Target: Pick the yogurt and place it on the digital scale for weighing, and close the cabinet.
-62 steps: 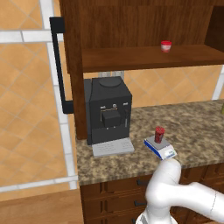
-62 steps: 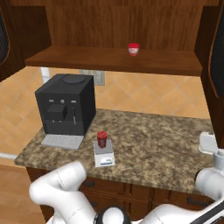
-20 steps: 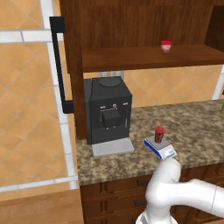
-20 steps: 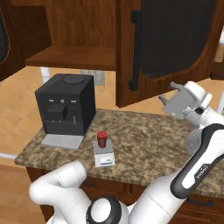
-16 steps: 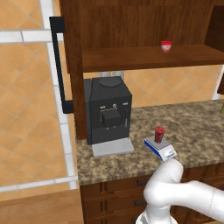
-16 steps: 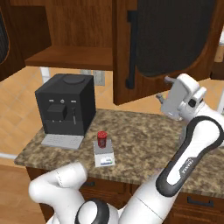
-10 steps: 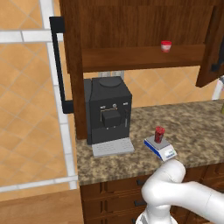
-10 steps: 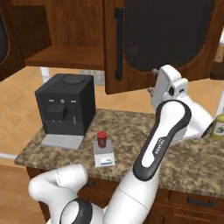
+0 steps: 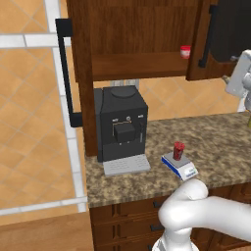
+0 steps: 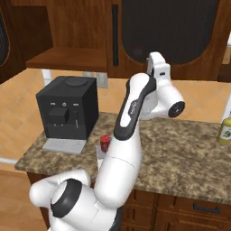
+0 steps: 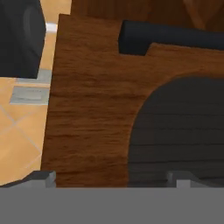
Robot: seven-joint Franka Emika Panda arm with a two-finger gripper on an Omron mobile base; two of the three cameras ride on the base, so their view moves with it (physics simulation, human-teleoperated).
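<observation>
On scale (image 9: 180,166), tapered red yogurt (image 9: 178,150)

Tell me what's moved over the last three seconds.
The arm swung up and pushed the dark brown black-panelled right cabinet door from wide open to almost closed. The tiny dark red yogurt cup stayed on the small blue-and-white digital scale; the left door stayed open.

Yogurt (image 9: 179,150) on digital scale (image 9: 180,166), right of coffee machine (image 9: 120,128) on counter (image 9: 215,142). Cabinet (image 9: 137,44) above, white cup (image 9: 185,51) on its shelf. Bottle (image 10: 225,127) far right on counter.
</observation>
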